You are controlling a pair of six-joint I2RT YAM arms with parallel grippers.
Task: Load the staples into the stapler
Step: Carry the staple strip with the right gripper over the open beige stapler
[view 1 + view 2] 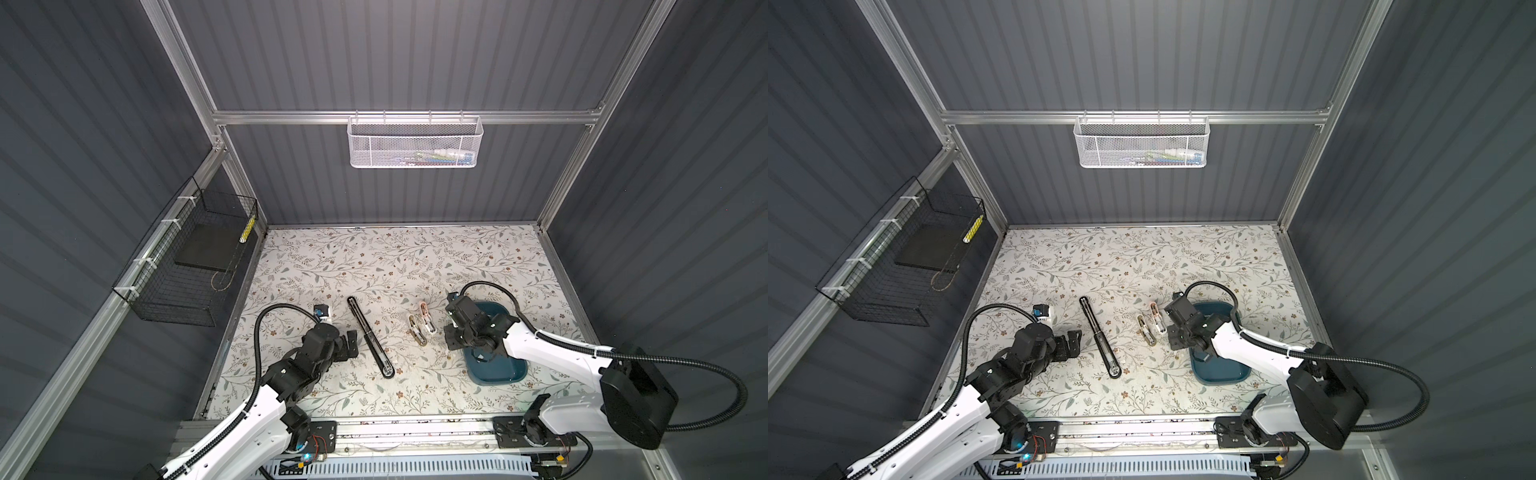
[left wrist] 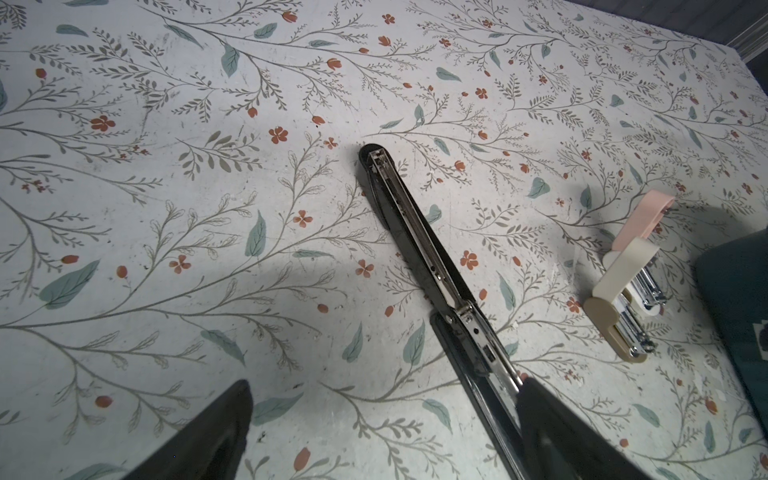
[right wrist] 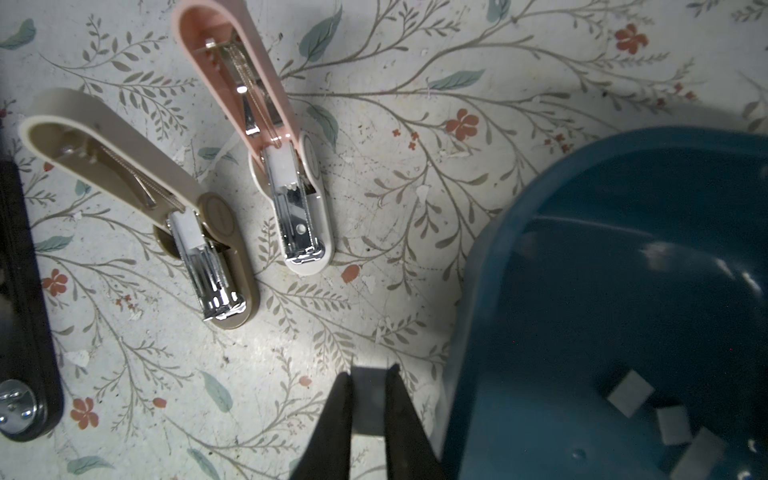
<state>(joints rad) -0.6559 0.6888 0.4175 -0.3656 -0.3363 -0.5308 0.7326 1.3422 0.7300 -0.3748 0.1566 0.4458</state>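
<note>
Between the narrow jaws of my right gripper (image 3: 370, 372) sits a staple strip (image 3: 368, 401), pinched edge to edge (so, I judge, it can drop flat into a channel). It hangs just beside the tray (image 3: 482, 291), where more staples (image 3: 629, 398) lie, and near the beige stapler (image 3: 137, 166) and pink stapler (image 3: 266, 124), both folded open, channels up. My left gripper (image 2: 386, 382) stands wide beside the black stapler (image 2: 419, 249), likely to steady it. One finger hides that stapler's near end; contact I cannot tell. Both top views hide the strip under my wrist.
</note>
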